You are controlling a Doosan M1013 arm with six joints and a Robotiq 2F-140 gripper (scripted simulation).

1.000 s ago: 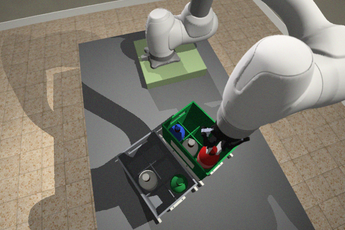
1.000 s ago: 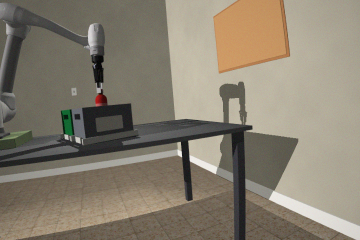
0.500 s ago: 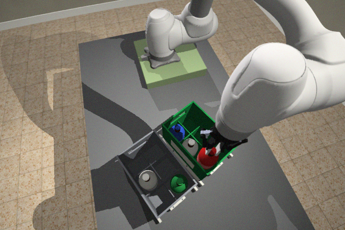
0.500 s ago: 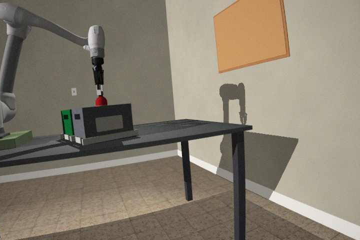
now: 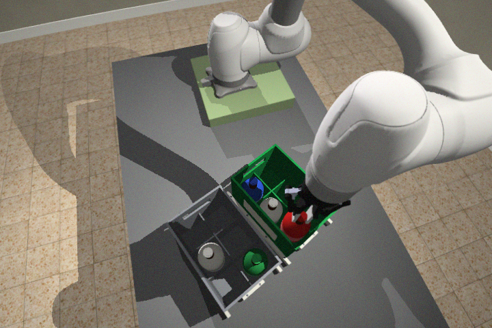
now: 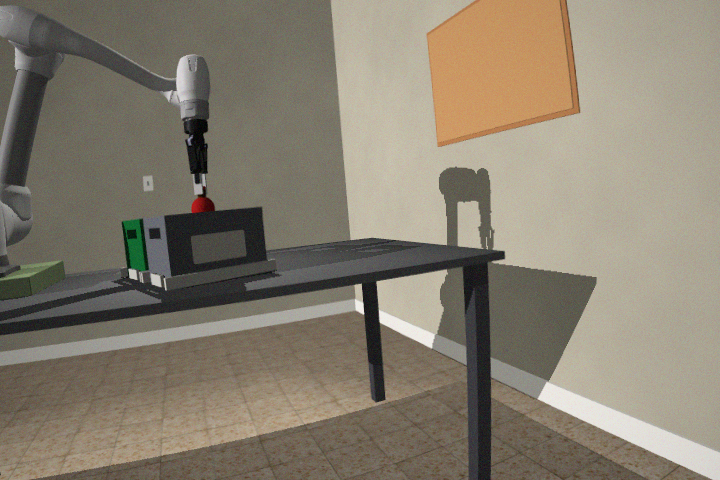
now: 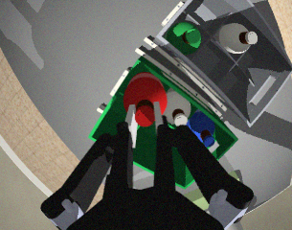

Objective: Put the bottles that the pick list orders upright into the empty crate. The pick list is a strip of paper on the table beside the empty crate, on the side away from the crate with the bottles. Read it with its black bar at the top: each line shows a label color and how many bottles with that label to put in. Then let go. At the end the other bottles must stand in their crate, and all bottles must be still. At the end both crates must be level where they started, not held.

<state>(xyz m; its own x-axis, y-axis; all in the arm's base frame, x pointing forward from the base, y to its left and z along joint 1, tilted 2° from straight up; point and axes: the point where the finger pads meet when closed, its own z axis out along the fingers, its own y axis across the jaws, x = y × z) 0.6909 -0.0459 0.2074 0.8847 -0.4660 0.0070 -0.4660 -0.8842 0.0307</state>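
My gripper (image 5: pixel 302 215) (image 6: pixel 200 187) (image 7: pixel 145 111) is shut on the neck of a red bottle (image 5: pixel 293 229) (image 6: pixel 202 205) (image 7: pixel 146 92). It holds the bottle upright in the near right cell of the green crate (image 5: pixel 289 166) (image 6: pixel 133 243) (image 7: pixel 110 126), with the body mostly below the rim. A blue bottle (image 5: pixel 253 188) (image 7: pixel 202 126) and a grey bottle (image 5: pixel 271 206) (image 7: pixel 179 113) stand in the same crate. The grey crate (image 5: pixel 194 212) (image 6: pixel 219 217) (image 7: pixel 274 57) beside it holds a grey bottle (image 5: pixel 210 257) (image 7: pixel 237 37) and a green bottle (image 5: pixel 255 262) (image 7: pixel 187 34). I cannot make out the pick list.
The two crates stand side by side and touch, near the middle of the dark table (image 5: pixel 351 270) (image 6: pixel 372 257). The arm's base sits on a light green block (image 5: pixel 254 96) (image 6: pixel 15 280) at the far end. The arm's big elbow hides part of the green crate in the top view.
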